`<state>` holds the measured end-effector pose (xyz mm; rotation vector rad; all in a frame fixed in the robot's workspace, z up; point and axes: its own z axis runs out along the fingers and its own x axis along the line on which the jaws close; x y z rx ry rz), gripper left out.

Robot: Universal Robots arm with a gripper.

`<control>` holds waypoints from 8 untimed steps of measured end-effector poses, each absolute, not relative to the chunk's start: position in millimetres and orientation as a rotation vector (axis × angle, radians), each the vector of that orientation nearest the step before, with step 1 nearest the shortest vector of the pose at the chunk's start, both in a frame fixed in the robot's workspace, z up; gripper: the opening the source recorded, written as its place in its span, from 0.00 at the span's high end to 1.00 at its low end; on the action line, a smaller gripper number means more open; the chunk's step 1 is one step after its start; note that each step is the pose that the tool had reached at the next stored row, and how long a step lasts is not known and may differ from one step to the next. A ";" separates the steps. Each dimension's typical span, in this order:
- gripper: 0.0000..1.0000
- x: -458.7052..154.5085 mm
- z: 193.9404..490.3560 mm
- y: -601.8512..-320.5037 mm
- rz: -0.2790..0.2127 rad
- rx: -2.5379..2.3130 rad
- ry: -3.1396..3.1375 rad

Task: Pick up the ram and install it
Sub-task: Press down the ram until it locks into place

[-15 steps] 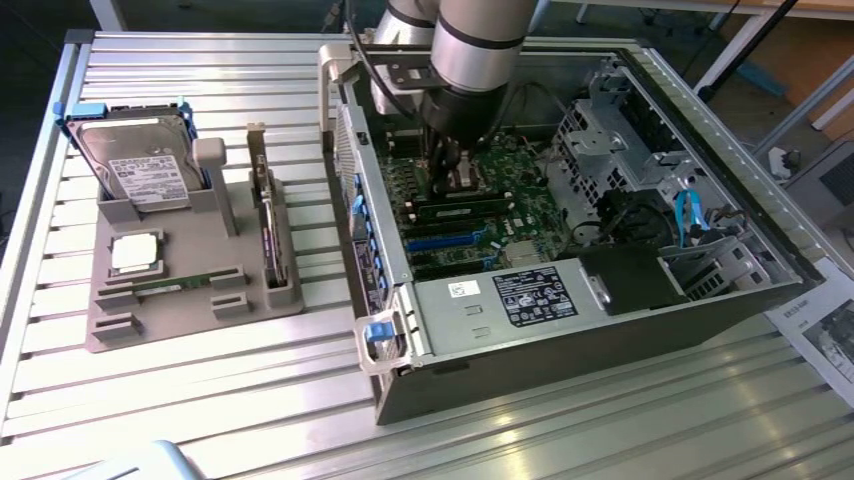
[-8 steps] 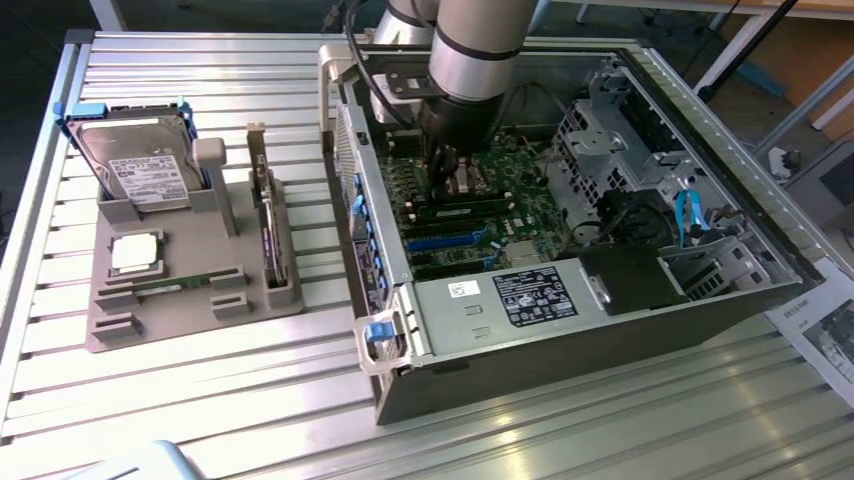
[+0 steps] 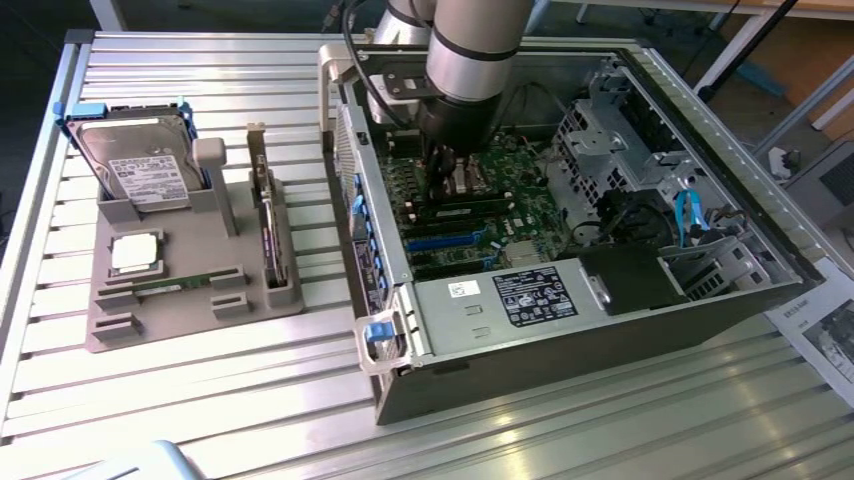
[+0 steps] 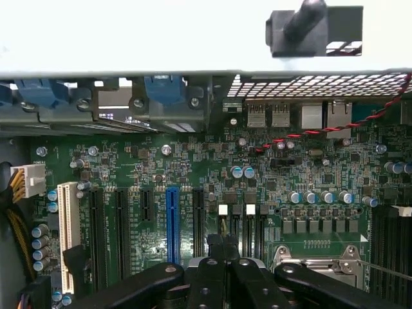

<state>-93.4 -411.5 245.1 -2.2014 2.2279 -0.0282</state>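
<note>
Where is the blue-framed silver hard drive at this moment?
The blue-framed silver hard drive stands upright at the far end of the grey holder tray, on the exterior view's left, beside the open computer case.

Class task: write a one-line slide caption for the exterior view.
Robot arm's shut gripper reaches down over the motherboard inside the open computer case; a parts holder sits beside.

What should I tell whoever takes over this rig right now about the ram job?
Gripper: fingers shut, down inside the open computer case, just over the memory slots.
Whether a ram sits between the fingers cannot be told.
One ram lies on the grey holder outside the case.
Done: the arm is at the slots.
Left: no ram is visibly seated in a slot yet.
</note>
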 end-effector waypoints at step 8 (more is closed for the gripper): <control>0.90 -94.6 238.2 -411.5 -0.028 -2.201 2.228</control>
